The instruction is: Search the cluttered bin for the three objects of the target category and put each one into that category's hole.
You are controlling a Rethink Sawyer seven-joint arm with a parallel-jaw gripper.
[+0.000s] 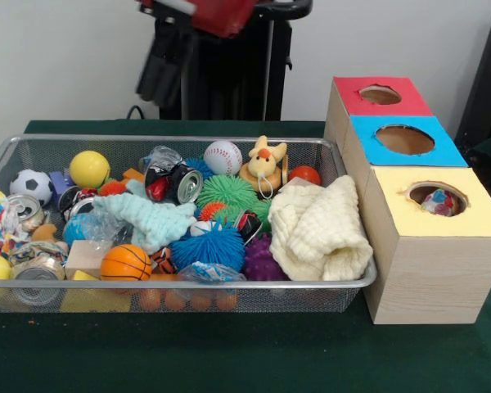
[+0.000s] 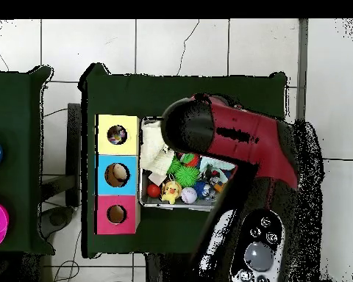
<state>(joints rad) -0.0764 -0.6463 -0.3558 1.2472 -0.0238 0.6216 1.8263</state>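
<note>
Green cloth covers the surface [image 1: 229, 360] on my front feed. Across the left and centre of that frame sits the wire-mesh bin [image 1: 180, 146], packed with clutter. At the right stands the wooden box [image 1: 430, 274] with three holes: red panel [image 1: 356, 102] at the back, blue panel [image 1: 430, 151] in the middle, yellow panel [image 1: 475, 217] nearest the lower right, with a small multicoloured ball [image 1: 439, 201] showing inside the yellow hole. In the bin I see a cream knitted cloth [image 1: 319, 229] at the right end, a blue spiky ball [image 1: 209, 246], a green spiky ball [image 1: 227, 191], a basketball [image 1: 125, 262], a yellow ball [image 1: 89, 168], a baseball [image 1: 222, 157] and a soccer ball [image 1: 32, 186]. Overhead, the red arm [image 2: 245, 139] hides much of the bin. The claw is empty, but I cannot tell whether it is open or closed.
</note>
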